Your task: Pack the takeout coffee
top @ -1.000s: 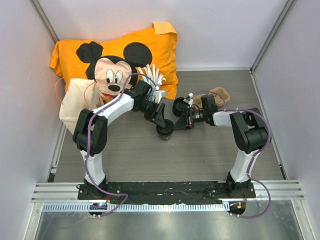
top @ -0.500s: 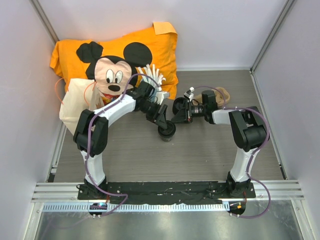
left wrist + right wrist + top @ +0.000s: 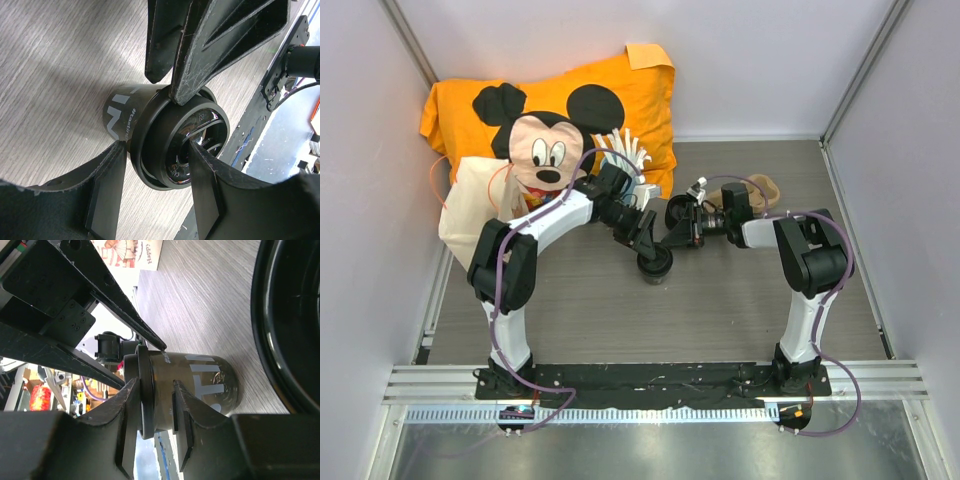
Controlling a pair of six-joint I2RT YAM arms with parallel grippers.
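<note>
Black-lidded takeout coffee (image 3: 655, 265) stood on the counter (image 3: 720, 310), near the frame centre.
The left pincer (image 3: 184, 122) was closed around its lid (image 3: 170, 150); the right pincer (image 3: 155, 390), partly open and empty, was just beside it.

The right gripper (image 3: 670, 236) now lies farther from the near edge and a little more to the left than a second ago. It is still just beside the takeout coffee (image 3: 656, 265). The right arm's elbow (image 3: 808, 262) has swung slightly left and far. The left gripper (image 3: 648, 248) and the takeout coffee have edged slightly right.
</note>
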